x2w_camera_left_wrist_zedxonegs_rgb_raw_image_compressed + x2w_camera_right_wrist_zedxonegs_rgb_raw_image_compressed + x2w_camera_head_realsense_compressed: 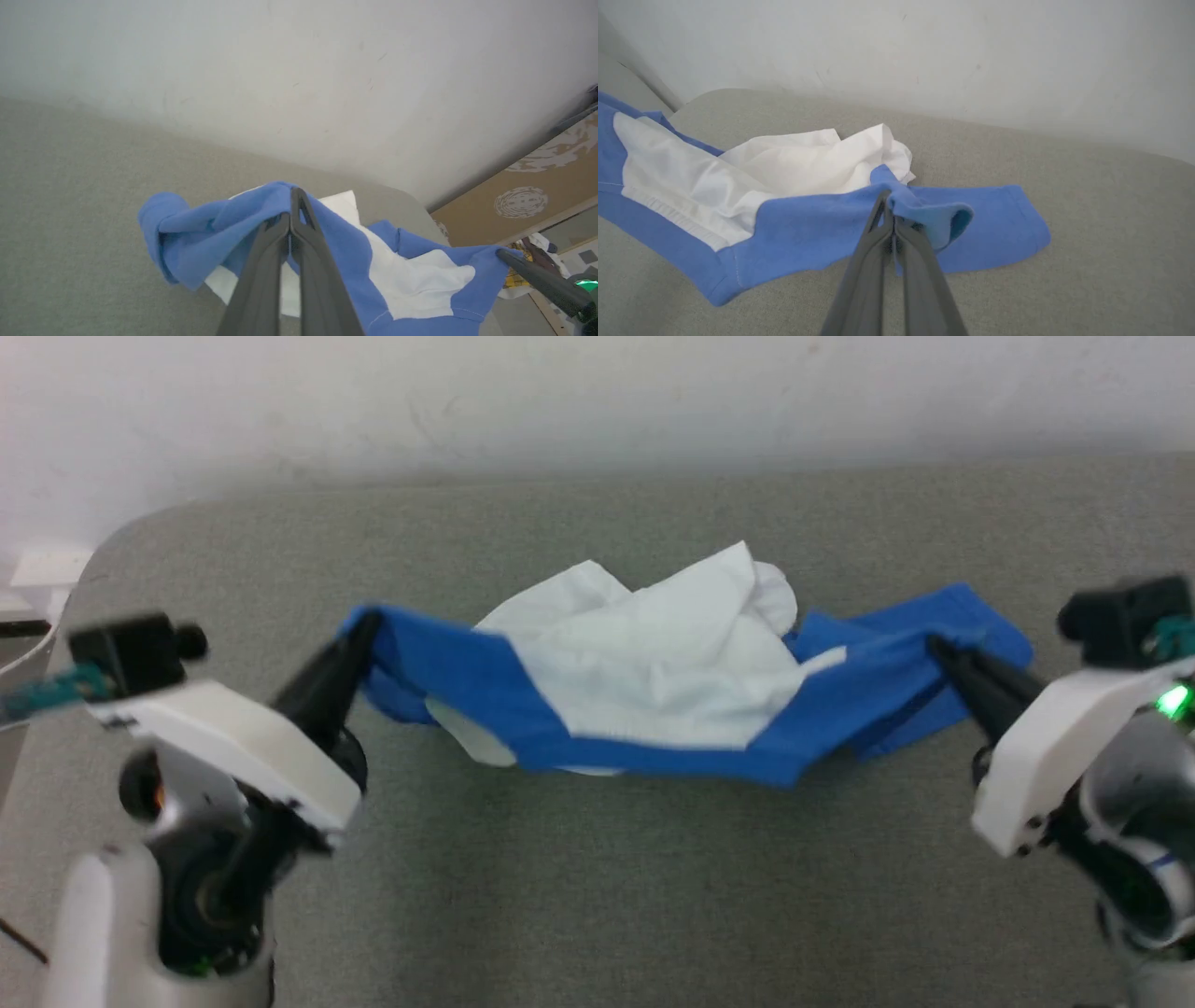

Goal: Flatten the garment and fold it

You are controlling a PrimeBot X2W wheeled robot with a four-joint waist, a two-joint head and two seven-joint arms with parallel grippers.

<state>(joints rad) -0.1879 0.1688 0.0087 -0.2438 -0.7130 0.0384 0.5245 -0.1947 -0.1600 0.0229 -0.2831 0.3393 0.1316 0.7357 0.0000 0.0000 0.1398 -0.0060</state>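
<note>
Garment [653,663]: raglan shirt, white body, blue sleeves, lying mid-bench [597,896] near the wall [597,392]. It is strung sideways between the two claws. The white body is bunched in a crumpled heap in the centre. The blue band along the near edge looks pulled fairly taut and seems slightly off the surface, with shadow under it.

Left claw [359,635]: closed, pinching blue sleeve cloth at the shirt's left end. The left wrist view shows the fingers pressed together with fabric draped over the tips [293,205].

Right claw [938,649]: closed on the blue sleeve at the right end, fabric folded over the tips in the right wrist view [887,200]. The sleeve's cuff end lies flat on the bench just beyond the grip.

Step, as I judge it: flattening, not folding. The spread is started but the body isn't open yet.

Next move likely calls for both claws to hold their pinch and draw apart evenly. They'd then lift or drag toward the robot so the white heap unrolls, and lay it down flat. Uneven pull risks twisting a sleeve or the cloth slipping out.
</note>
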